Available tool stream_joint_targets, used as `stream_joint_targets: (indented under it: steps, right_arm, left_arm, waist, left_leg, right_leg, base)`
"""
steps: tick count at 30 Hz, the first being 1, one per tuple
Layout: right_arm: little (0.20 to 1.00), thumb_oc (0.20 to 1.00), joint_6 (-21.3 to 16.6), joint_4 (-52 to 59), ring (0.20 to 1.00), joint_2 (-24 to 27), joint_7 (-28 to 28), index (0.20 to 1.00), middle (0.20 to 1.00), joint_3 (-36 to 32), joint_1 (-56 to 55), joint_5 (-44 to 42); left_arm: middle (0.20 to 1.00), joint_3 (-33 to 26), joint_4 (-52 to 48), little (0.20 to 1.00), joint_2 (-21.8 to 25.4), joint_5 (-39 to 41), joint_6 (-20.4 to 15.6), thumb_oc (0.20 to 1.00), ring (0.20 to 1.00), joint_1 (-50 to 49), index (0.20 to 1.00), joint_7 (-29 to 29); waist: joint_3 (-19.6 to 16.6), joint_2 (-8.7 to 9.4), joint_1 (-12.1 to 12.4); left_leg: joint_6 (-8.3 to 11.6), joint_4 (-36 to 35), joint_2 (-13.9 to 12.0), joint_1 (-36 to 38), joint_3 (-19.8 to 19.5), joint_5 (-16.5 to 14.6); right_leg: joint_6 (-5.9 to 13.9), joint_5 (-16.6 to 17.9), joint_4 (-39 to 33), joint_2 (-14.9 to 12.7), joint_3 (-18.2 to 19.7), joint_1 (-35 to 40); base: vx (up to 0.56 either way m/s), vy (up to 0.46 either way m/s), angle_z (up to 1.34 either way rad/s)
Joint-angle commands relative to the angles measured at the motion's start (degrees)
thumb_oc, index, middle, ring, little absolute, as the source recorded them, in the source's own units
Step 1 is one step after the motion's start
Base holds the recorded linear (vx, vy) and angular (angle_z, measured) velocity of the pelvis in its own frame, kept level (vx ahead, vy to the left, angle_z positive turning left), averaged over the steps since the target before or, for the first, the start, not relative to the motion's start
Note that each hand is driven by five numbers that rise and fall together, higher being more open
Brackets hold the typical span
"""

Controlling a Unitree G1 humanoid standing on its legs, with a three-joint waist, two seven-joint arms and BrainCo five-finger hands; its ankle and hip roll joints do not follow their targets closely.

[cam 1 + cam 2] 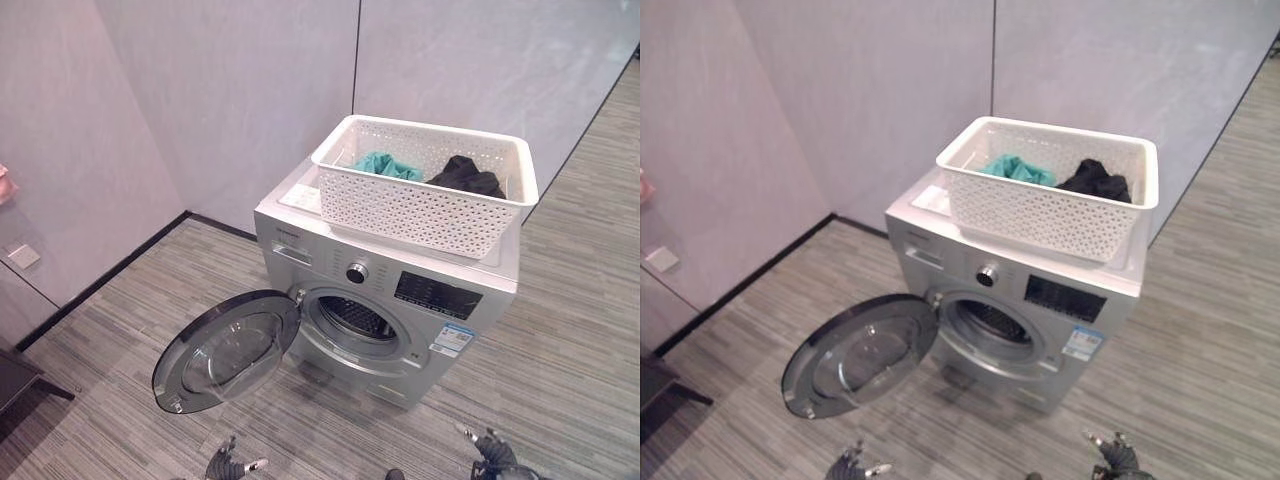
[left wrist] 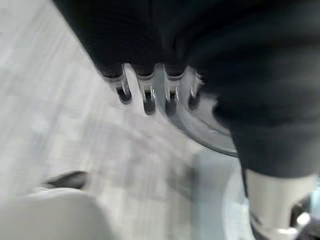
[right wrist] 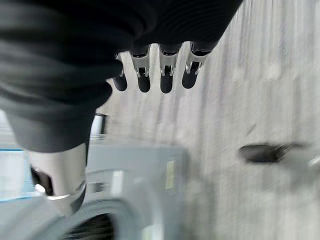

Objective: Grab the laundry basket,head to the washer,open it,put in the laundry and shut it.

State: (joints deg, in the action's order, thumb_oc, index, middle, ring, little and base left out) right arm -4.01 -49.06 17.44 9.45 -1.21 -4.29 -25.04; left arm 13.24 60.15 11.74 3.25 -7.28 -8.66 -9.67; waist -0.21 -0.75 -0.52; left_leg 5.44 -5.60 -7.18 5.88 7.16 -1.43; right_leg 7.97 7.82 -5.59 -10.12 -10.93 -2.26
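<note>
Left hand (image 1: 232, 464) hung low, in front of and below the open washer door (image 1: 228, 350); fingers (image 2: 146, 95) straight and relaxed, apart from the thumb, nothing held.

Washer (image 1: 385, 290) stood ahead of and between both hands. Door swung fully out toward the left-hand side, the drum opening (image 1: 357, 320) exposed and, as far as could be seen, nothing in it.

Laundry basket (image 1: 425, 185), white and perforated, rested on the washer top, up and well away from both hands. Inside: teal cloth (image 1: 387, 165) on the left-hand side, dark cloth (image 1: 466, 177) on the right-hand side, the two close together.

Right hand (image 1: 490, 452) hung low by the washer's front right corner; fingers (image 3: 167, 75) straight, spread from the thumb, nothing held.

Judgement: opening step done; loading is the step in hand, neither item moved yet.

Method note:
- Raise one hand over the basket rim and come down on a cloth from above.
- Gather enough fabric that no tail catches on the rim or the lattice.
- Carry it down to the opening and push it deep past the door seal.
- Keep the arm clear of the open door.
- Take one item per trip.
</note>
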Motion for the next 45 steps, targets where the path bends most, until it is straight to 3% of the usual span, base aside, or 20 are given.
stream_joint_targets:
  steps: [1, 8, 10, 18, 21, 22, 24, 25, 26, 29, 30, 31, 33, 35, 37, 39, 43, 45]
  right_arm:
    - [1.0, 1.0, -6.6, 10.1, 1.0, 2.0, 4.7, 1.0, 1.0, -5.0, 3.0, -1.0]
    - [1.0, 1.0, -9.8, 24.6, 1.0, 4.4, 8.1, 1.0, 1.0, -10.6, 4.3, -1.6]
    - [1.0, 1.0, -11.4, 35.3, 1.0, 5.1, 10.7, 1.0, 1.0, -13.2, 4.5, 1.2]
    - [1.0, 1.0, -12.6, 47.5, 1.0, 9.1, 17.6, 1.0, 1.0, -17.4, 10.7, 11.8]
    - [1.0, 1.0, -12.9, 53.6, 1.0, 10.4, 19.0, 1.0, 1.0, -17.0, 14.4, 15.8]
    - [1.0, 1.0, -12.7, 55.7, 1.0, 12.4, 18.9, 1.0, 1.0, -17.3, 15.7, 17.0]
    - [1.0, 1.0, -12.8, 56.2, 1.0, 13.4, 18.3, 1.0, 1.0, -17.5, 16.1, 16.8]
    - [1.0, 1.0, -12.9, 56.2, 1.0, 14.5, 18.1, 1.0, 1.0, -17.7, 16.5, 16.5]
    - [1.0, 1.0, -12.9, 54.5, 1.0, 18.5, 17.2, 1.0, 1.0, -16.4, 19.7, 15.2]
    - [1.0, 1.0, -11.9, 52.5, 1.0, 22.9, 16.4, 1.0, 1.0, -14.1, 23.3, 16.6]
    - [1.0, 1.0, -10.5, 48.9, 1.0, 27.0, 14.9, 1.0, 1.0, -11.6, 26.4, 15.8]
    - [1.0, 1.0, -10.7, 48.3, 1.0, 27.3, 14.9, 1.0, 1.0, -11.2, 27.0, 15.6]
    - [1.0, 1.0, -8.1, 38.1, 1.0, 34.7, 9.8, 1.0, 1.0, -1.8, 37.2, 9.0]
    - [1.0, 1.0, -6.8, 35.2, 1.0, 37.2, 7.4, 1.0, 1.0, 2.9, 41.6, 8.9]
    - [1.0, 1.0, -6.7, 34.1, 1.0, 38.1, 6.1, 1.0, 1.0, 4.9, 43.1, 8.8]
    - [1.0, 1.0, -5.6, 32.0, 1.0, 42.4, 2.1, 1.0, 1.0, 6.7, 43.6, 7.1]
    - [1.0, 1.0, -3.3, 34.3, 1.0, 47.5, -2.3, 1.0, 1.0, 7.6, 41.5, 8.4]
    - [1.0, 1.0, -2.9, 36.5, 1.0, 52.3, -4.7, 1.0, 1.0, 6.5, 38.7, 8.9]
  left_arm:
    - [1.0, -1.8, 3.3, 1.0, -0.4, -0.6, -1.1, 1.0, 1.0, 3.8, 1.0, -1.2]
    - [1.0, -5.6, 12.3, 1.0, -1.7, -0.3, -0.1, 1.0, 1.0, 5.6, 1.0, -0.4]
    - [1.0, -8.1, 13.7, 1.0, -1.5, 0.1, 0.5, 1.0, 1.0, 6.2, 1.0, -0.4]
    - [1.0, -9.1, 13.8, 1.0, 0.1, -3.7, 0.6, 1.0, 1.0, 5.7, 1.0, -1.4]
    - [1.0, -8.0, 13.5, 1.0, 0.8, -5.8, 0.8, 1.0, 1.0, 5.7, 1.0, -1.2]
    - [1.0, -6.8, 13.2, 1.0, 1.5, -7.4, 1.1, 1.0, 1.0, 5.6, 1.0, -0.8]
    - [1.0, -6.2, 13.2, 1.0, 1.9, -7.9, 1.3, 1.0, 1.0, 5.8, 1.0, -0.6]
    - [1.0, -5.7, 13.3, 1.0, 2.2, -8.0, 1.4, 1.0, 1.0, 6.0, 1.0, -0.5]
    - [1.0, -4.8, 13.1, 1.0, 2.7, -7.8, 1.6, 1.0, 1.0, 6.1, 1.0, 0.1]
    - [1.0, -4.7, 13.4, 1.0, 3.3, -7.9, 1.4, 1.0, 1.0, 6.2, 1.0, 0.4]
    - [1.0, -4.1, 13.7, 1.0, 3.7, -7.8, 1.4, 1.0, 1.0, 6.3, 1.0, 0.7]
    - [1.0, -4.2, 13.7, 1.0, 3.6, -7.8, 1.4, 1.0, 1.0, 6.4, 1.0, 0.7]
    - [1.0, -3.8, 14.1, 1.0, 4.0, -5.5, 1.0, 1.0, 1.0, 6.4, 1.0, 0.8]
    - [1.0, -4.2, 14.2, 1.0, 4.0, -4.5, 0.8, 1.0, 1.0, 6.4, 1.0, 1.1]
    - [1.0, -4.4, 14.4, 1.0, 4.0, -4.2, 0.7, 1.0, 1.0, 6.3, 1.0, 1.2]
    - [1.0, -3.5, 15.0, 1.0, 4.1, -4.3, 0.7, 1.0, 1.0, 7.3, 1.0, 1.6]
    - [1.0, -4.0, 15.8, 1.0, 3.6, -3.3, 1.2, 1.0, 1.0, 7.7, 1.0, 1.8]
    - [1.0, -4.4, 15.9, 1.0, 3.1, -3.1, 1.2, 1.0, 1.0, 7.6, 1.0, 2.2]
  waist:
    - [1.0, 2.87, 0.0]
    - [0.6, 3.23, -0.2]
    - [0.5, 3.52, 0.2]
    - [0.8, 4.42, 2.8]
    - [1.4, 4.71, 4.0]
    - [1.7, 4.88, 4.5]
    - [2.0, 5.0, 4.6]
    - [2.5, 5.08, 4.5]
    - [3.7, 4.72, 4.6]
    - [4.5, 4.36, 5.0]
    - [4.7, 4.71, 5.6]
    - [4.7, 4.45, 5.4]
    - [5.4, 5.66, 4.9]
    - [5.5, 6.38, 4.4]
    - [5.5, 6.82, 4.0]
    - [4.6, 8.08, 3.1]
    - [3.4, 8.14, 1.0]
    - [2.5, 8.15, 0.2]
  left_leg:
    - [-3.08, 0.6, 3.2, 0.0, 0.0, -3.1]
    - [-3.63, 0.6, 3.9, 1.2, 0.2, -3.9]
    - [-4.07, 0.6, 4.5, 1.8, 0.1, -4.4]
    - [-6.08, 3.0, 7.3, 2.7, 0.6, -6.9]
    - [-7.39, 5.0, 8.6, 2.6, 0.1, -8.4]
    - [-8.02, 5.5, 9.0, 2.5, -1.0, -8.6]
    - [-8.37, 5.8, 9.0, 2.3, -2.0, -8.6]
    - [-8.74, 6.3, 9.2, 2.0, -3.0, -8.6]
    - [-9.76, 7.4, 9.2, 1.4, -5.3, -8.5]
    - [-10.34, 7.9, 9.6, 1.4, -6.4, -8.8]
    - [-10.18, 7.5, 10.1, 1.6, -7.3, -8.8]
    - [-10.15, 7.4, 10.0, 1.6, -7.4, -8.8]
    - [-8.7, 7.0, 10.4, 2.4, -9.7, -9.5]
    - [-8.12, 7.2, 10.4, 3.2, -10.5, -10.4]
    - [-7.78, 7.5, 10.3, 3.5, -11.1, -10.9]
    - [-5.98, 6.9, 9.5, 4.5, -15.2, -10.8]
    - [-4.22, 6.3, 6.4, 5.8, -17.2, -10.7]
    - [-2.94, 7.2, 4.5, 6.4, -17.7, -10.1]
  right_leg:
    - [3.14, -2.7, 0.7, -3.5, 1.7, 1.8]
    - [3.44, -2.5, 1.1, -4.0, 2.3, 2.1]
    - [3.77, -2.4, 1.1, -4.7, 2.1, 2.5]
    - [5.22, -1.8, 3.6, -8.0, 1.9, 2.1]
    - [5.35, -2.3, 7.4, -9.3, 2.3, 0.8]
    - [5.14, -3.1, 11.6, -9.8, 2.3, -0.3]
    - [4.87, -3.8, 14.2, -9.5, 2.4, -0.9]
    - [4.48, -4.1, 17.8, -8.8, 3.1, -1.9]
    - [3.32, -5.2, 25.2, -6.0, 5.5, -5.2]
    - [2.76, -5.6, 28.4, -4.3, 6.1, -7.4]
    - [2.6, -5.8, 25.2, -3.7, 5.9, -8.2]
    - [2.58, -5.7, 24.9, -3.6, 5.7, -8.0]
    - [3.48, -2.5, 12.7, -2.4, 10.0, -9.3]
    - [3.83, -0.5, 8.6, -1.4, 11.4, -9.9]
    - [3.77, 0.0, 7.9, -0.6, 11.9, -9.7]
    - [3.1, -1.1, 9.7, 1.7, 15.2, -9.1]
    - [1.63, -3.7, 12.6, 3.7, 12.2, -9.0]
    - [0.46, -5.2, 13.1, 5.1, 10.1, -7.9]
  base:
    - [0.0, 0.026, -0.1]
    - [0.02, 0.038, -0.08]
    - [0.04, 0.071, 0.0]
    - [0.03, 0.105, -0.01]
    - [0.0, 0.133, -0.15]
    - [-0.01, 0.168, -0.03]
    - [-0.01, 0.095, 0.17]
    - [-0.03, 0.111, 0.24]
    - [-0.03, 0.148, 0.37]
    - [0.02, 0.076, 0.54]
    - [0.05, -0.007, 0.22]
    - [0.11, -0.03, 0.26]
    - [0.16, -0.076, 0.48]
    - [0.21, -0.105, 0.59]
    - [0.19, -0.108, 0.52]
    - [0.23, -0.179, 0.38]
    - [0.2, -0.19, 0.74]
    - [0.22, -0.255, 0.28]
